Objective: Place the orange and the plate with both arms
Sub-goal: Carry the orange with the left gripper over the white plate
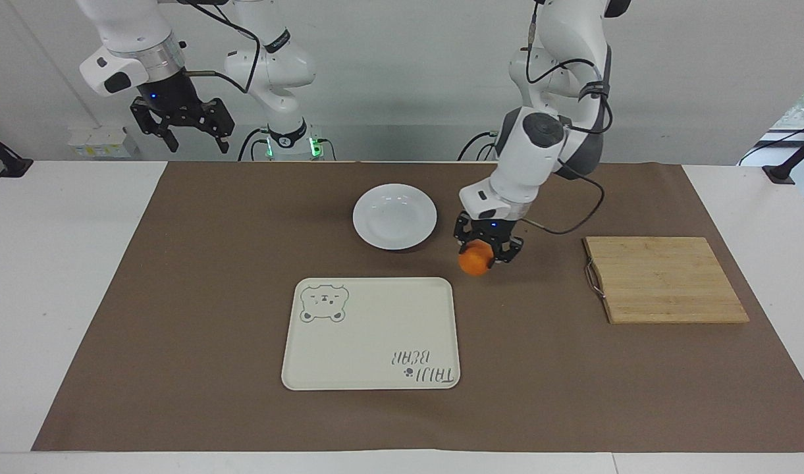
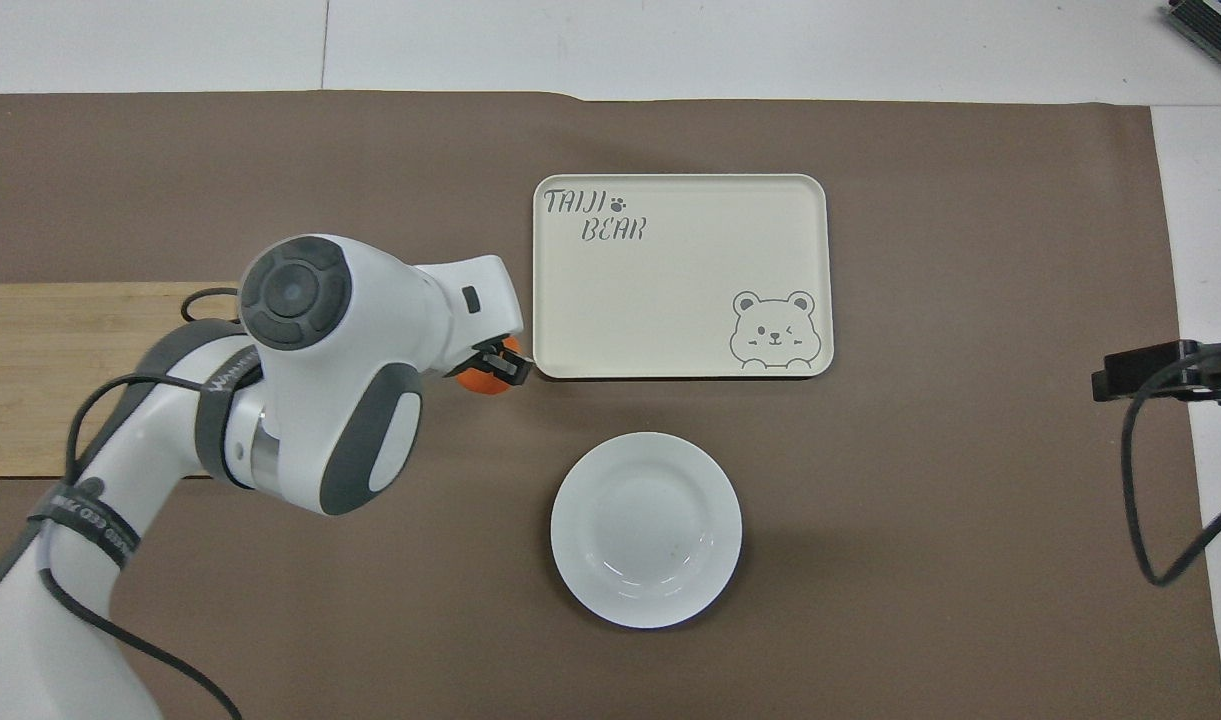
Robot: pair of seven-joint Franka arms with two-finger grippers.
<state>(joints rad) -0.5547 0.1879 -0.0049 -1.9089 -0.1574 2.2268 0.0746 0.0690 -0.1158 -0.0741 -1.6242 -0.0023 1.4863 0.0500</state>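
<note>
The orange [image 1: 475,261] hangs above the brown mat, held by my left gripper [image 1: 487,253], which is shut on it. In the overhead view only a sliver of the orange [image 2: 482,380] shows under the left gripper [image 2: 495,368], next to a corner of the tray. The white plate [image 1: 394,216] [image 2: 646,529] lies on the mat, nearer to the robots than the tray. My right gripper [image 1: 192,131] waits raised and open at the right arm's end of the table; its tip [image 2: 1165,370] shows at the overhead view's edge.
A cream tray [image 1: 371,333] [image 2: 681,276] with a bear drawing lies farther from the robots than the plate. A wooden cutting board [image 1: 665,279] [image 2: 70,330] with a metal handle sits at the left arm's end. A brown mat [image 1: 178,316] covers the table.
</note>
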